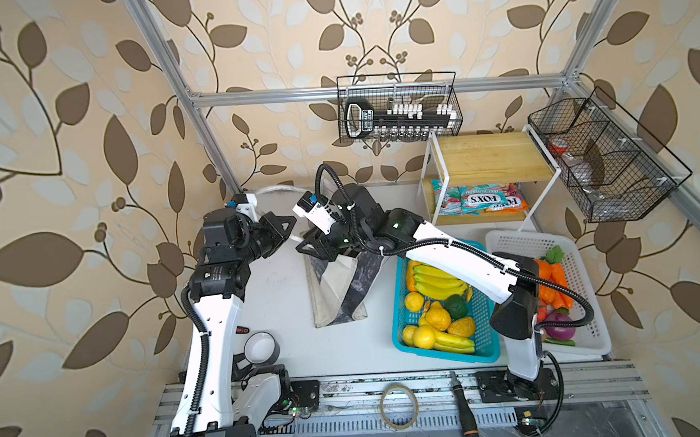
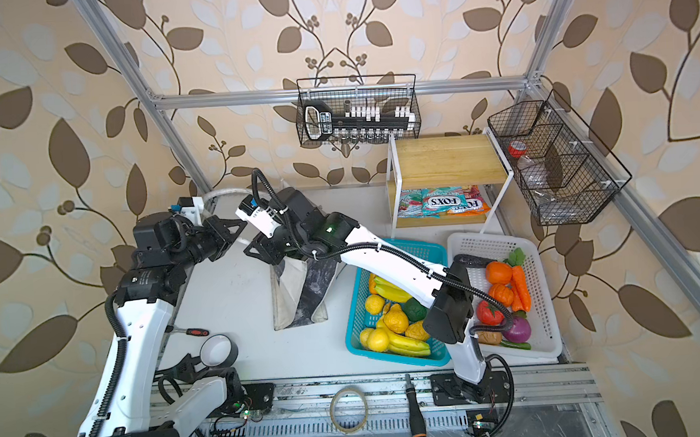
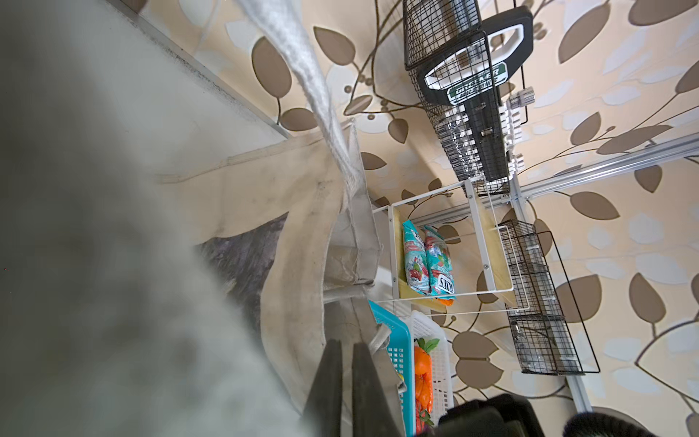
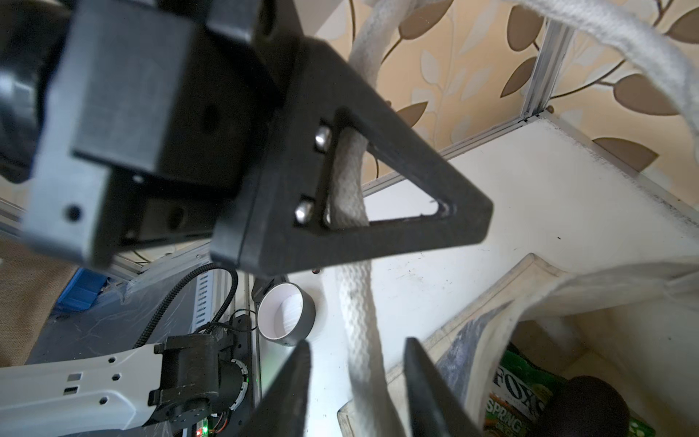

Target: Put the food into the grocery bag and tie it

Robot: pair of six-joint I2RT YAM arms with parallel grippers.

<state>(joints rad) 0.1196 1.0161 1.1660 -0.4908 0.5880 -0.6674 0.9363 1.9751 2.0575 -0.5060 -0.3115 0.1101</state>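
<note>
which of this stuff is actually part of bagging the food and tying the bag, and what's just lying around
For the job: grocery bag; its white strap handle; green snack packet inside the bag; dark shape beside it, likely an eggplant.

Lying about: blue basket; white basket; blue-and-red FOX'S packets on the shelf; tape roll; screwdriver.

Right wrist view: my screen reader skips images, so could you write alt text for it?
A white strap handle runs between the open jaws of the right end effector, up to the left end effector, which is shut on it. Beside it, the grocery bag gapes open with a green snack packet inside.
</note>
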